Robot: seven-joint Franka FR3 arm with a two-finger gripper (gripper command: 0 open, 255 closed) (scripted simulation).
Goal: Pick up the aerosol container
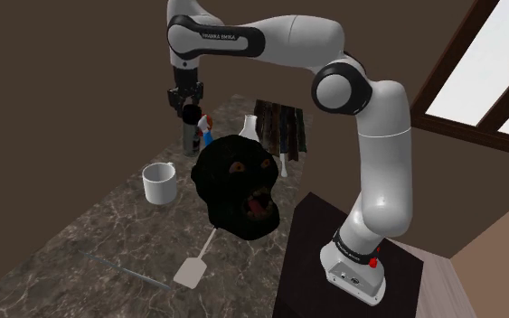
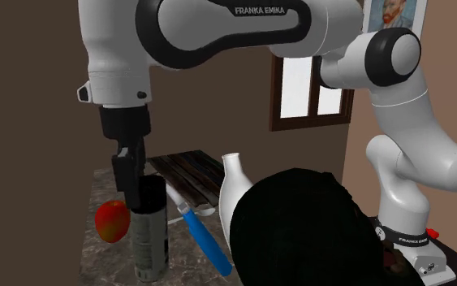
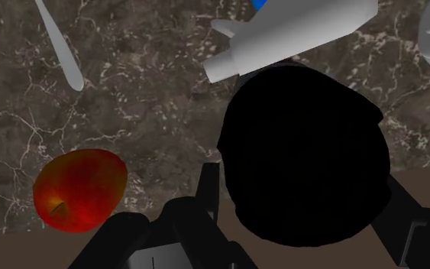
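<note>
- Wrist view: the gripper (image 3: 305, 191) brackets the aerosol can's (image 2: 148, 240) black cap, jaws seemingly pressing both sides.
- The can stands upright on the marble top (image 1: 80, 262), beside a red apple (image 3: 79, 187).

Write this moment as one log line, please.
can: upright on table | gripper: at its cap | apple: beside can | lift: not yet

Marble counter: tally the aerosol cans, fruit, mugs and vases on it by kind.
Aerosol can: 1
Red fruit: 1
White mug: 1
White vase: 1
Total: 4
</note>
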